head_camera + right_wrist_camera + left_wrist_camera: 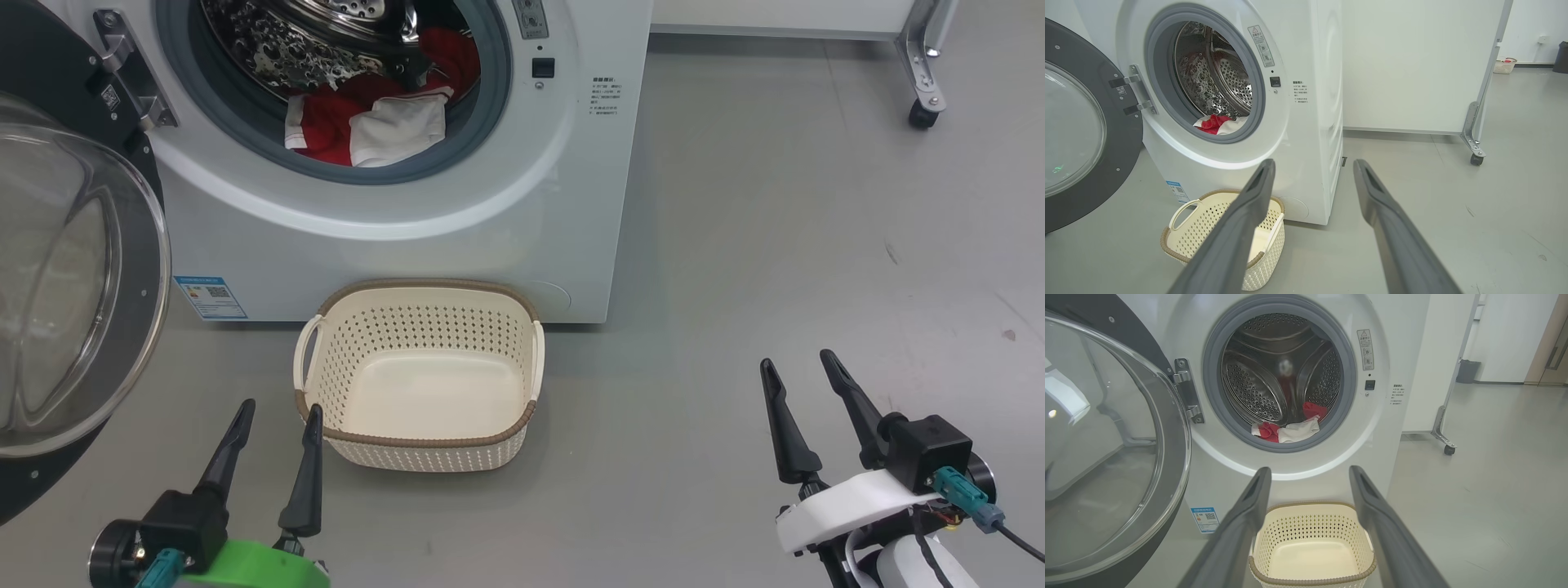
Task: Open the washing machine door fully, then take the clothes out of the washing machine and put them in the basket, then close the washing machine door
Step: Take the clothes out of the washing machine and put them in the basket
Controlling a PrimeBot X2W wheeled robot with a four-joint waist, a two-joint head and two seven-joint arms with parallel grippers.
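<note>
The left gripper (279, 408) sits at the near left with its jaws spread and holding nothing, one tip just beside the near left corner of the basket (424, 286). The right gripper (798, 361) is well apart at the near right above the grey floor (775, 245), jaws likewise spread. The basket stands on the floor close against the front of the washing machine (392, 245), below its round opening. In the drum (269, 49), the clothes, a red garment (326, 114) and a white cloth (400, 126), lie near the front edge, and the washing machine door (82, 286) stands swung open at the left.
</note>
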